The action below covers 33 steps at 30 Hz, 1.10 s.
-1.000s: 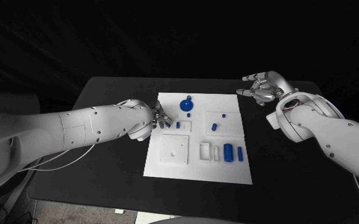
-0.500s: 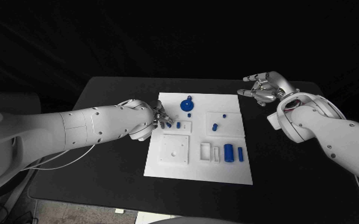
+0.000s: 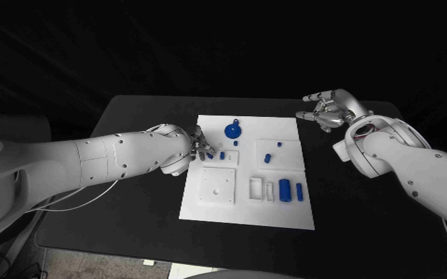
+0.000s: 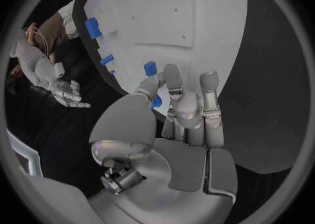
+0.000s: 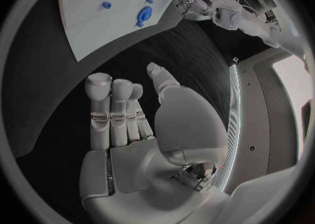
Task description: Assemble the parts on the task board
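- While the left silver hand (image 3: 199,148) reached over the left edge of the flat white task board (image 3: 214,211), its fingers (image 4: 172,79) pinched a small blue part (image 4: 150,68) just above the board's left side.
- Over at the far right, the right silver hand (image 3: 328,110) hovered above the black table (image 3: 121,221), off the board, fingers spread and holding nothing.
- On the board lay a round blue piece (image 3: 232,128) at the far end and two blue blocks (image 3: 290,189) at the near right.
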Each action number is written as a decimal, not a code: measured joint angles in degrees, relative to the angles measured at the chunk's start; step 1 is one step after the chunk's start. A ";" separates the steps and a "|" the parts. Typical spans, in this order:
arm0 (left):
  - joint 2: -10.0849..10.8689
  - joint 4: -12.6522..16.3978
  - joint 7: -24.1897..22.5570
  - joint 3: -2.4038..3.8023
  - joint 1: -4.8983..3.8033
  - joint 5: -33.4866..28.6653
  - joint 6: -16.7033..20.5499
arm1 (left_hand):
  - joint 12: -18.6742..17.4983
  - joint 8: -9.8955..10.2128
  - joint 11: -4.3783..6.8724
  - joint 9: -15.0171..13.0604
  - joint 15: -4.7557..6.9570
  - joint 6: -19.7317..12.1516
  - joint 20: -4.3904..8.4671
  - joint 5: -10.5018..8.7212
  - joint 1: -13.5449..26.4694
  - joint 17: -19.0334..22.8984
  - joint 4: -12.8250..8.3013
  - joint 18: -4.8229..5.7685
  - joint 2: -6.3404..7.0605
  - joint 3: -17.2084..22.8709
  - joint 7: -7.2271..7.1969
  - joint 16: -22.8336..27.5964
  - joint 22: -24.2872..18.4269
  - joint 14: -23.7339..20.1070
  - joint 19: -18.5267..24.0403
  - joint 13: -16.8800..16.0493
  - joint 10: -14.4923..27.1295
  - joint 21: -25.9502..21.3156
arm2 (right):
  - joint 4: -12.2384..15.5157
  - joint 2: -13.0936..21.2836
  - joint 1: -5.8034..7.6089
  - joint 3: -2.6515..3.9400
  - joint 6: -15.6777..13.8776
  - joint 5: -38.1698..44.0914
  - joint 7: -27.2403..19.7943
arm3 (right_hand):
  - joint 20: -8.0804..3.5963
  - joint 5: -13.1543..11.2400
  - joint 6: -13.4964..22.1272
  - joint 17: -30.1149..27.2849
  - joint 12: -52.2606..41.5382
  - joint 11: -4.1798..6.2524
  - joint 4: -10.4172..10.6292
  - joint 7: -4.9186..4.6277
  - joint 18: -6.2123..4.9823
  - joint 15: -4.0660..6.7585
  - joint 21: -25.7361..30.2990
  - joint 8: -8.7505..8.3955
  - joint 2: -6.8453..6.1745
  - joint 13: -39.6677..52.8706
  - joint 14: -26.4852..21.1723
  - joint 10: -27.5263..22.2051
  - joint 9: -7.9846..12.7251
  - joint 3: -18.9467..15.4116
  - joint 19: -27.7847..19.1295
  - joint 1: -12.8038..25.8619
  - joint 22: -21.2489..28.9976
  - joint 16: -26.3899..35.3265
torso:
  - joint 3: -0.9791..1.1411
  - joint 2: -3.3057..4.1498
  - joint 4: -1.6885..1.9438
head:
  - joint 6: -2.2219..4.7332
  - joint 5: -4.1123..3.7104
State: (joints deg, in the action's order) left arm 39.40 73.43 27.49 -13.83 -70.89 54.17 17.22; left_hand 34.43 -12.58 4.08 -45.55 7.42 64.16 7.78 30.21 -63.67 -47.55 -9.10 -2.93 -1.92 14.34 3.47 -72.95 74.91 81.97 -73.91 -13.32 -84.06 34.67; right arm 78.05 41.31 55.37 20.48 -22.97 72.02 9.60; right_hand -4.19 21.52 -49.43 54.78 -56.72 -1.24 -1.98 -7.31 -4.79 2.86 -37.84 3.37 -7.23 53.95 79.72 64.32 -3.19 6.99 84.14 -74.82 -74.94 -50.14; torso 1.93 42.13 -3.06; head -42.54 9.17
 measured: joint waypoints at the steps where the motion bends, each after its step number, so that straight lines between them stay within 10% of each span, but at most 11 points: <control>1: 0.02 0.00 0.02 0.00 0.00 0.02 -0.05 | 0.00 0.01 0.00 -0.07 0.00 0.00 0.00 0.00 0.00 0.00 -0.01 0.00 0.00 0.00 0.00 0.00 0.00 0.00 0.00 0.00 0.00 0.00 | 0.00 0.00 0.00 0.00 0.00 0.00 0.00 | 0.00 0.00 0.00 0.00 0.00 0.00 0.00 0.00 0.00 0.00 0.00 0.00 0.00 0.00 0.00 0.00 0.00 0.00 0.00 0.00 0.00 0.00 | -0.01 0.00 0.01 | -0.01 0.00; 33: 0.02 -0.25 0.26 0.08 -0.06 0.20 -1.08 | 0.98 -0.90 0.00 -0.87 -0.20 0.21 0.00 -0.33 -0.08 -0.28 0.29 0.27 -0.08 -0.12 0.21 -0.68 0.03 0.19 0.00 1.04 0.00 0.00 | -0.09 0.06 -0.10 0.00 0.09 -0.06 0.00 | 0.00 0.45 -0.05 0.03 0.00 0.12 0.00 -0.06 0.00 0.00 0.00 0.00 0.00 0.00 0.00 -0.12 0.00 0.00 0.00 0.00 0.02 0.00 | 0.09 0.03 -0.03 | -0.10 -0.02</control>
State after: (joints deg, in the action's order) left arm 39.42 73.17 27.75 -13.75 -70.95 54.37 16.14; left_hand 35.41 -13.48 4.08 -46.42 7.23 64.37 7.78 29.89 -63.75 -47.84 -8.81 -2.66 -1.99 14.22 3.68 -73.62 74.95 82.16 -73.91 -12.28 -84.06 34.67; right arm 77.96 41.38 55.27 20.48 -22.87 71.96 9.60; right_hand -4.18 21.97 -49.48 54.80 -56.72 -1.13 -1.98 -7.37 -4.79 2.86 -37.84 3.37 -7.23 53.94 79.72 64.20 -3.18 6.99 84.14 -74.82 -74.92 -50.14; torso 2.02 42.17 -3.09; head -42.64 9.16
